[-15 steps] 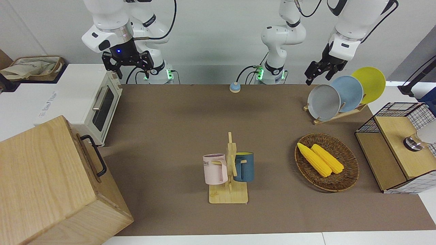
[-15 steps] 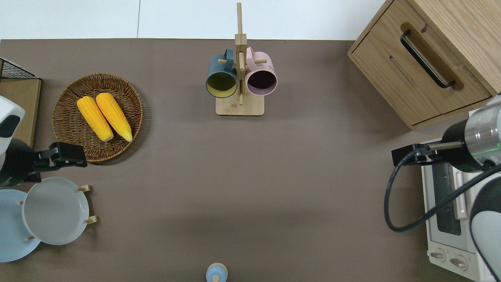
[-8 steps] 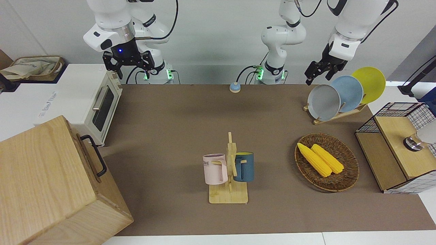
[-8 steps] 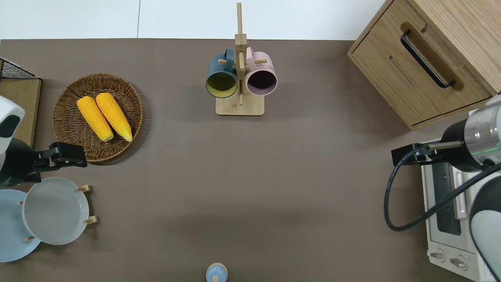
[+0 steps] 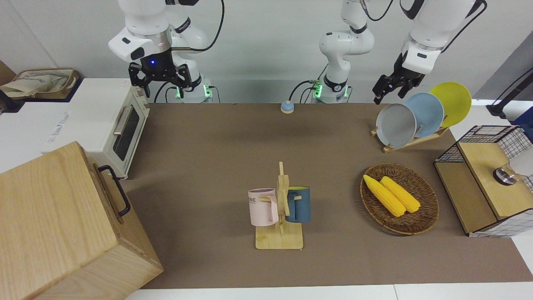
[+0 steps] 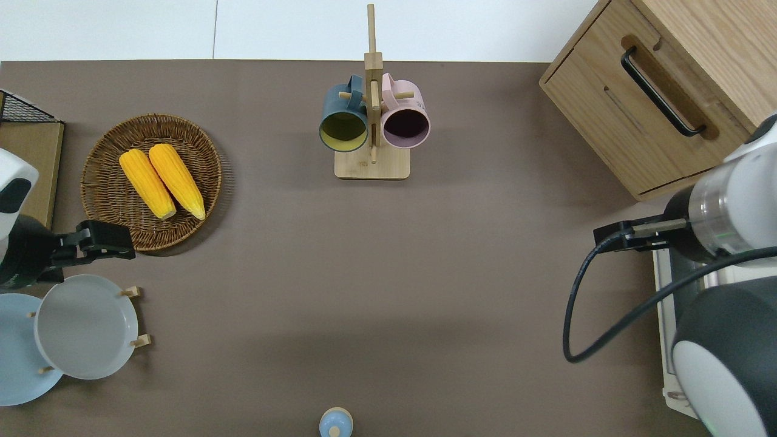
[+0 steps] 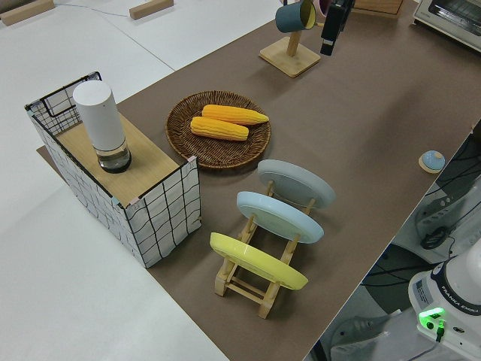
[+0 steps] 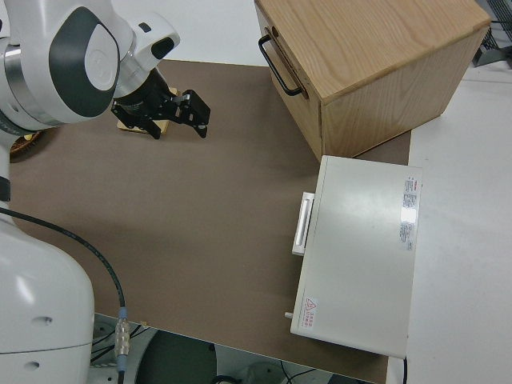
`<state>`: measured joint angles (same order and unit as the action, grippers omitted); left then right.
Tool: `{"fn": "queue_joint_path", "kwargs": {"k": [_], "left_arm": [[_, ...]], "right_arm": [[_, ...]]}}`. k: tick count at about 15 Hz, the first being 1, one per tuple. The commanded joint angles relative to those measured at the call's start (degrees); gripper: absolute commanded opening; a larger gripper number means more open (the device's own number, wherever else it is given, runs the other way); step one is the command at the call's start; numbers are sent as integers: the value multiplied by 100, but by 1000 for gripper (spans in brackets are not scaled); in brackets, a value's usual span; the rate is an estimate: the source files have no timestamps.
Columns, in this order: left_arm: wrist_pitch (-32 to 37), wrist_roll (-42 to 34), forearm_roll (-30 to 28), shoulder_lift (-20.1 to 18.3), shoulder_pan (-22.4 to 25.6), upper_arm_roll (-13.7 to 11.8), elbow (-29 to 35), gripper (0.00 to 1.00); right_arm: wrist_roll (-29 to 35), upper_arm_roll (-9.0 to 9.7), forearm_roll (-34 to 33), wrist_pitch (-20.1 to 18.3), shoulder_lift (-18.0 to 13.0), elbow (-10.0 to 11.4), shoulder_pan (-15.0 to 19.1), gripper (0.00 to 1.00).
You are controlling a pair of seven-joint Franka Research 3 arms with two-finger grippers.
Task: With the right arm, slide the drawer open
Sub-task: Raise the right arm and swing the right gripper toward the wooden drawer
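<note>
The drawer (image 6: pixel 643 115) sits shut in the pale wooden cabinet (image 5: pixel 54 225) at the right arm's end of the counter (image 5: pixel 233 141), farther from the robots than the white toaster oven (image 5: pixel 120 129). The cabinet stands turned at an angle, so the drawer front and its black bar handle (image 6: pixel 660 91) face diagonally toward the middle of the counter; by my reading, that leaves the handle open to an approach from the counter side and gives the drawer free room to slide out. The right gripper (image 5: pixel 159 80), marked by a small blue light, hangs in the air by the toaster oven's front edge, well apart from the handle and holding nothing. Its jaws stand spread apart, which suits closing around the bar once it gets there. Judging from this, the reach toward the handle is the step in hand and the pull has not begun. The left arm is parked, and the jaws of the left gripper (image 5: pixel 389 88) are open.
</note>
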<state>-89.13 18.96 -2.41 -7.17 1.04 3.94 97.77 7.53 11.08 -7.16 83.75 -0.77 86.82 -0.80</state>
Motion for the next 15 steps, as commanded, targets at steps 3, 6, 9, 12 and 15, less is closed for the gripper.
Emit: {"fn": "queue_joint_path", "kwargs": {"k": [3,6,9,12,15], "left_arm": [[89,-51,-5,-48,-7,-25,-21,993],[89,-51,-5,-48,-7,-25,-21,993],[89,-51,-5,-48,-7,-25,-21,993],[89,-51,-5,-48,-7,-25,-21,993],[89,-51,-5,-48,-7,-25,-21,993]], "right_arm": [[161,140,-662,256,6,238,-262,987],[179,148,-1119,344,-11,475,-438,987],[179,350,-1629,379,-11,642,-500,987],[188,447,-1928,484,-3,731,-526,985],[188,605,-2359,502,33,801,-526,985]]}}
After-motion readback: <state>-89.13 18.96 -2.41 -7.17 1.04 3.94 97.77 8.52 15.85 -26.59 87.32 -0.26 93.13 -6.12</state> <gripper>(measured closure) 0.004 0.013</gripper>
